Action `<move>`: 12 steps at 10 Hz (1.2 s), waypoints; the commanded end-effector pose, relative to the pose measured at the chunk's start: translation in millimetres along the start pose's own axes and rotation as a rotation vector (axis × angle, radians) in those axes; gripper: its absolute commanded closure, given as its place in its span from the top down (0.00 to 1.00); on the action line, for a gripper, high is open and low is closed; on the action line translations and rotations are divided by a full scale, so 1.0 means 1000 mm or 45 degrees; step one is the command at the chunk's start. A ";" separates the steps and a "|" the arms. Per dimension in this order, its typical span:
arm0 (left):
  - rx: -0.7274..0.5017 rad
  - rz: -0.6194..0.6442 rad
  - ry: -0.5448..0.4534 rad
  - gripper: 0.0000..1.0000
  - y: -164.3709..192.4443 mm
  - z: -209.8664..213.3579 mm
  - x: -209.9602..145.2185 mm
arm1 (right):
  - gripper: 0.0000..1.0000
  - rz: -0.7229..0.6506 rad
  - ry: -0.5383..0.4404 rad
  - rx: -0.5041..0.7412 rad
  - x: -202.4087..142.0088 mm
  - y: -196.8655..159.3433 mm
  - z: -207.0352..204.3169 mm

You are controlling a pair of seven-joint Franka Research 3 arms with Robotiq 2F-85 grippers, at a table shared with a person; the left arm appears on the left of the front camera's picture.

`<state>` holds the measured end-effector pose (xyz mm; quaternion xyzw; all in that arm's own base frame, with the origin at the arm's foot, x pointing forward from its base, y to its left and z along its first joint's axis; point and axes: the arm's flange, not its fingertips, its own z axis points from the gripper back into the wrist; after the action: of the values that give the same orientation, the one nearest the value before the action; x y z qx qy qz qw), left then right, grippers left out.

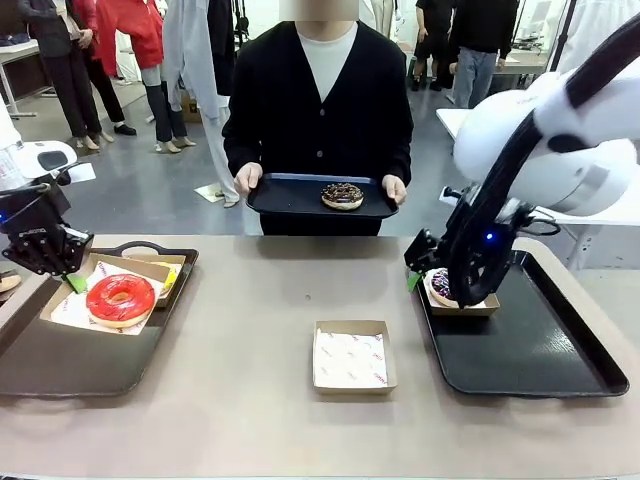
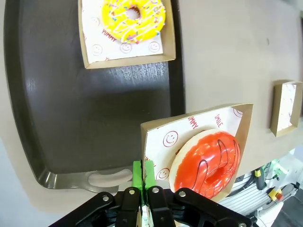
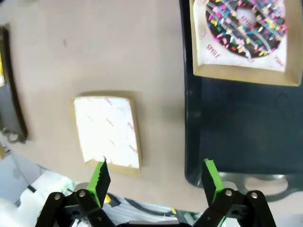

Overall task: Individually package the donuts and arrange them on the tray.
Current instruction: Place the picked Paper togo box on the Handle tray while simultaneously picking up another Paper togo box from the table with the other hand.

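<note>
A glossy red donut [image 1: 120, 298] lies in a paper-lined box [image 2: 158, 137] that is held tilted above the left tray [image 1: 60, 370]. My left gripper [image 2: 143, 172] is shut on that box's edge at its left corner. A yellow donut [image 2: 134, 19] sits in its own box further along the same tray. On the right tray [image 1: 540, 350], a dark purple sprinkled donut [image 3: 246, 28] sits boxed at the far-left corner. My right gripper [image 3: 156, 177] hangs open just beside it, holding nothing. A person holds a black tray [image 1: 290, 200] carrying a chocolate donut [image 1: 342, 196].
An empty lined box [image 1: 351, 357] sits on the table between the two trays. The right tray is bare in front of and to the right of the purple donut's box. People stand far behind the person.
</note>
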<state>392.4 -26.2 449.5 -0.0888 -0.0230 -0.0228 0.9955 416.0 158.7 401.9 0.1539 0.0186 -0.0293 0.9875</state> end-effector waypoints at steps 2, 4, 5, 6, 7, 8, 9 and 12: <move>-0.039 0.028 0.012 0.01 0.022 -0.006 0.007 | 1.00 -0.026 0.001 -0.055 0.022 0.024 -0.026; -0.010 0.039 0.019 0.01 0.016 -0.006 0.002 | 1.00 0.001 0.012 -0.029 0.012 0.010 -0.024; -0.010 0.039 0.019 0.01 0.016 -0.006 0.002 | 1.00 0.001 0.012 -0.029 0.012 0.010 -0.024; -0.010 0.039 0.019 0.01 0.016 -0.006 0.002 | 1.00 0.001 0.012 -0.029 0.012 0.010 -0.024; -0.010 0.039 0.019 0.01 0.016 -0.006 0.002 | 1.00 0.001 0.012 -0.029 0.012 0.010 -0.024; -0.010 0.039 0.019 0.01 0.016 -0.006 0.002 | 1.00 0.001 0.012 -0.029 0.012 0.010 -0.024; -0.010 0.039 0.019 0.01 0.016 -0.006 0.002 | 1.00 0.001 0.012 -0.029 0.012 0.010 -0.024; -0.010 0.039 0.019 0.01 0.016 -0.006 0.002 | 1.00 0.001 0.012 -0.029 0.012 0.010 -0.024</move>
<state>397.3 -11.1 439.0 -0.0934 -0.0118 -0.0087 0.9955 432.7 176.2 382.4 0.1451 0.0230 -0.0310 0.9887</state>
